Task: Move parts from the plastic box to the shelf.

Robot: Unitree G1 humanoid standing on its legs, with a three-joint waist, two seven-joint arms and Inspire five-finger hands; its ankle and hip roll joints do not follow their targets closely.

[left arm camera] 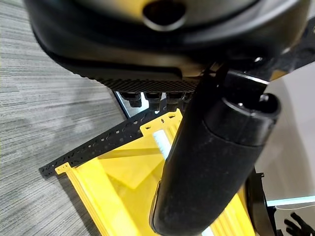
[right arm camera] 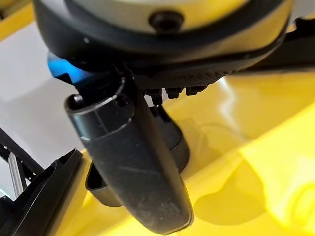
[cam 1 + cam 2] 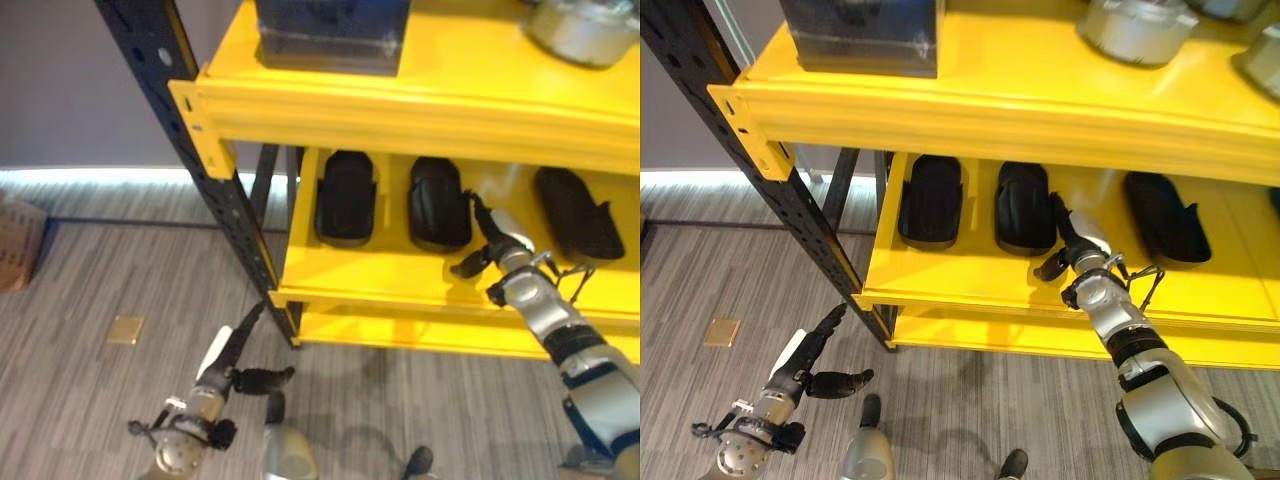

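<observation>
The right hand point(image 3: 1078, 246) is reaching into the lower level of the yellow shelf point(image 3: 970, 278). Its fingers are lying straight and holding nothing, right beside the middle black part point(image 3: 1026, 208). Four black parts are sitting in a row on that level: the left part point(image 3: 930, 200), the middle one, the right part point(image 3: 1165, 218), and another past it. They are lying apart from each other, and the hand is between the middle one and the right one.

The parts are looking hard and smooth, like stiff plastic shells, and probably not very heavy. They may slip, so holding one around its narrow sides is likely the safest way.

The left hand point(image 3: 232, 362) is hanging low over the floor point(image 3: 90, 290), with fingers straight and nothing in it.

On the top level are sitting a dark box point(image 3: 332, 32) and several silver metal pieces point(image 3: 580, 28).
</observation>
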